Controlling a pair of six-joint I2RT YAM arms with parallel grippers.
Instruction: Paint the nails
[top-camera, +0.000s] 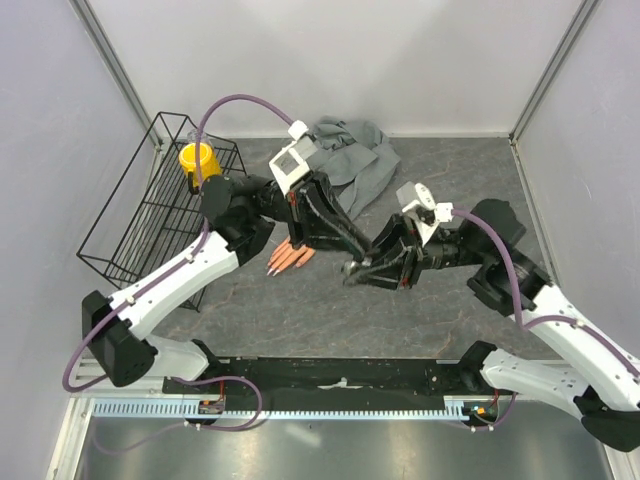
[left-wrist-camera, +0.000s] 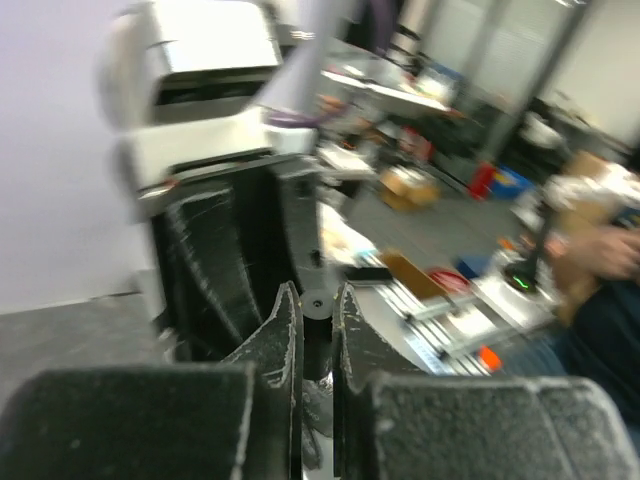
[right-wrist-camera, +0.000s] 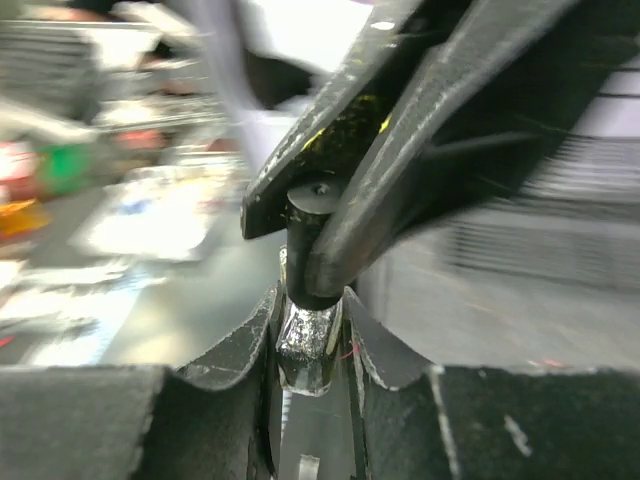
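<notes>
Pinching bottle (right-wrist-camera: 305, 352) below cap (right-wrist-camera: 314, 205), right gripper (right-wrist-camera: 310, 300)

A black wire basket (top-camera: 145, 220) stands at the left of the grey mottled counter (top-camera: 300, 310), close to the left wall. A yellow cup (top-camera: 197, 160) sits upright in its far corner. Plain white walls (top-camera: 350, 60) close in the counter on three sides, and a slotted metal rail (top-camera: 330, 405) runs along its near edge. The left wrist view shows a blurred room beyond, with a cardboard box (left-wrist-camera: 405, 186) on the floor and a person's forearm (left-wrist-camera: 600, 250) at the right edge. The right wrist view's background is too blurred to read.
</notes>
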